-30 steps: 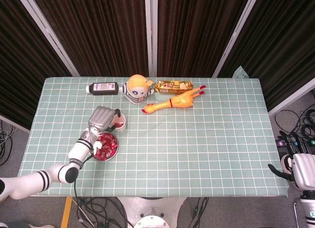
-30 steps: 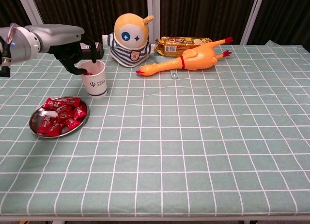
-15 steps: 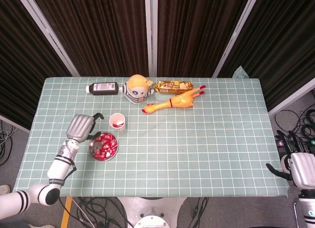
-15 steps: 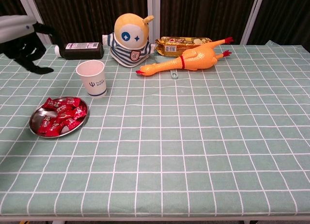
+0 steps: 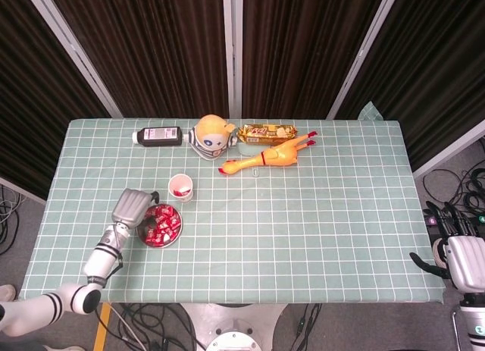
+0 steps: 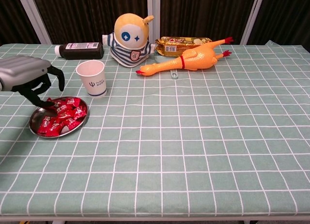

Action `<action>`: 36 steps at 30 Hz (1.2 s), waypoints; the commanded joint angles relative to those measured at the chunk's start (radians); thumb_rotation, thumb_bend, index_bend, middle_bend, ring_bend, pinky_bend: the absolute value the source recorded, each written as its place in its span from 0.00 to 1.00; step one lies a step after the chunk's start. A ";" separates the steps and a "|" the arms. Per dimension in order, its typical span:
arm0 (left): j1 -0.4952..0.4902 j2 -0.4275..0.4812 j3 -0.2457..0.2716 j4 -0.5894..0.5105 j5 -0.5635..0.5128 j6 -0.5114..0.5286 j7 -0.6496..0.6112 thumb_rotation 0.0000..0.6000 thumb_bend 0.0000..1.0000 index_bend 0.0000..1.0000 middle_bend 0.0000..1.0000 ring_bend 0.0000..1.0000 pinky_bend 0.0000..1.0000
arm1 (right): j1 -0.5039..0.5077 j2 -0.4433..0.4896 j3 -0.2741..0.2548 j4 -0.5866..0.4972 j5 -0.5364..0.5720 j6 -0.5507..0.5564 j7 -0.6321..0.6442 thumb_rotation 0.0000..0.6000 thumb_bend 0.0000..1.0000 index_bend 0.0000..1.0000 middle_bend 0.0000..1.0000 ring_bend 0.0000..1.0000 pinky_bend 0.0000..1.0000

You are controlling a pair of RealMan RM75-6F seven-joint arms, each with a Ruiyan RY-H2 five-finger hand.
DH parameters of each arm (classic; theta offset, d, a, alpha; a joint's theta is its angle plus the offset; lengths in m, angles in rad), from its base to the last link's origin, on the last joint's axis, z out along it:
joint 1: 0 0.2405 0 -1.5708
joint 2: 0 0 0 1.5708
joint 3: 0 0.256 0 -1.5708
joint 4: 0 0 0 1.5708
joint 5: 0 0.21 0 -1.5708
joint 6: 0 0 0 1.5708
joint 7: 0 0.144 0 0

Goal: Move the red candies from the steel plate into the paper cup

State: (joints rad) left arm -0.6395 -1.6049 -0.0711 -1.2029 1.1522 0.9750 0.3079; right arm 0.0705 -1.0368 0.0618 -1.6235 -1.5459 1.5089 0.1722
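Midway through the job, the left hand (image 6: 30,83) reaches empty, fingers curled apart, onto the steel plate (image 6: 35,130) still heaped with red candies (image 6: 60,117); the paper cup (image 5: 180,188) beside it shows some red inside.

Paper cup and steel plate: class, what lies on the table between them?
Nothing: in the chest view only bare checked tablecloth separates the paper cup from the steel plate.

Our left hand (image 6: 30,81): palm down, fingers curled downward, holding nothing. Our right hand (image 5: 461,261): off the worktop's edge, grasp unclear.
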 commanded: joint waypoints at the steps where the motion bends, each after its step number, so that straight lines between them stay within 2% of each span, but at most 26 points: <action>1: 0.002 -0.020 0.001 0.022 -0.008 -0.010 0.016 1.00 0.26 0.50 0.91 0.86 0.99 | 0.000 0.000 0.000 0.000 0.001 -0.001 0.000 1.00 0.08 0.04 0.21 0.01 0.12; 11: 0.020 -0.051 -0.008 0.079 -0.027 -0.027 0.014 1.00 0.23 0.53 0.91 0.86 0.99 | 0.005 -0.001 0.002 -0.002 -0.001 -0.006 -0.003 1.00 0.08 0.04 0.21 0.01 0.12; 23: 0.007 -0.049 -0.030 0.074 -0.044 -0.070 0.023 1.00 0.24 0.54 0.91 0.86 0.99 | 0.000 0.001 0.001 -0.005 0.004 -0.001 -0.004 1.00 0.08 0.04 0.21 0.01 0.12; 36: 0.000 -0.054 -0.038 0.087 -0.053 -0.102 0.013 1.00 0.32 0.61 0.92 0.86 0.99 | -0.002 0.004 0.000 -0.005 0.006 -0.002 0.000 1.00 0.08 0.04 0.21 0.01 0.12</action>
State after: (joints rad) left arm -0.6396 -1.6586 -0.1093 -1.1166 1.0996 0.8735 0.3215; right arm 0.0688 -1.0330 0.0614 -1.6286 -1.5401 1.5067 0.1719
